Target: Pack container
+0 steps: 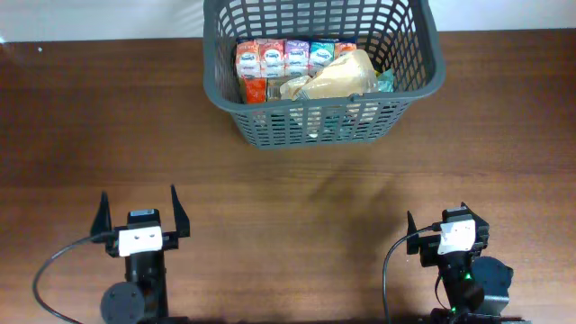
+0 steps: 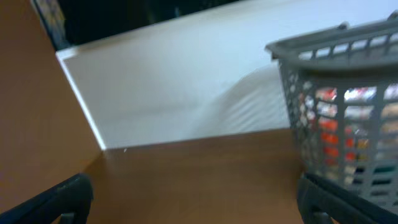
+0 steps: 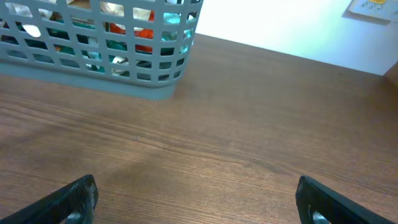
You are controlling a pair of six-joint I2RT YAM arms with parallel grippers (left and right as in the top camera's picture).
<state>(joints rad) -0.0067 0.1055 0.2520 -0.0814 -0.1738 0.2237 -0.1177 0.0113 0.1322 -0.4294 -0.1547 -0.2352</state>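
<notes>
The container (image 1: pixel 306 128) is a dark grey slotted basket at the table's far centre. In it a row of colourful packets (image 1: pixel 286 58) stands along the back, and a tan bag (image 1: pixel 340 77) lies over them in front. My left gripper (image 1: pixel 138 194) is open and empty at the near left, well short of the basket. My right gripper (image 1: pixel 436 216) is open and empty at the near right. The left wrist view shows the basket (image 2: pixel 348 112) ahead to the right of the open jaws (image 2: pixel 196 202). The right wrist view shows the basket (image 3: pixel 93 62) ahead to the left of the open jaws (image 3: pixel 198 200).
The brown wooden table (image 1: pixel 297 216) runs between the grippers and the basket. A white surface (image 1: pixel 99 18) lies past the table's far edge. Black cables (image 1: pixel 45 270) loop beside each arm base.
</notes>
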